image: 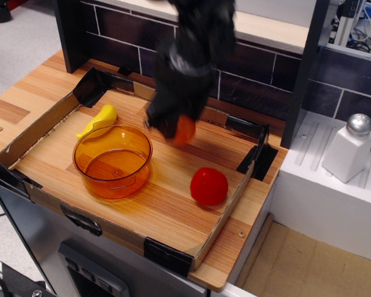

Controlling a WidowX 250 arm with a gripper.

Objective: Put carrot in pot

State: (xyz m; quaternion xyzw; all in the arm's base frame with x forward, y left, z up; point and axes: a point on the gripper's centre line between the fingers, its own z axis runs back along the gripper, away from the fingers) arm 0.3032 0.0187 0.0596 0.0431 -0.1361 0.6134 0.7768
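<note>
My black gripper (172,130) is blurred with motion and is shut on the orange carrot (184,129), of which only a rounded part shows below the fingers. It hangs above the board, just right of the pot (113,161). The pot is a round transparent orange bowl standing at the left of the tray, with nothing in it.
A red round toy (209,185) lies at the tray's right front. A yellow curved toy (99,120) lies behind the pot. Low cardboard walls (226,213) ring the wooden board. A white shaker (348,148) stands on the counter to the right.
</note>
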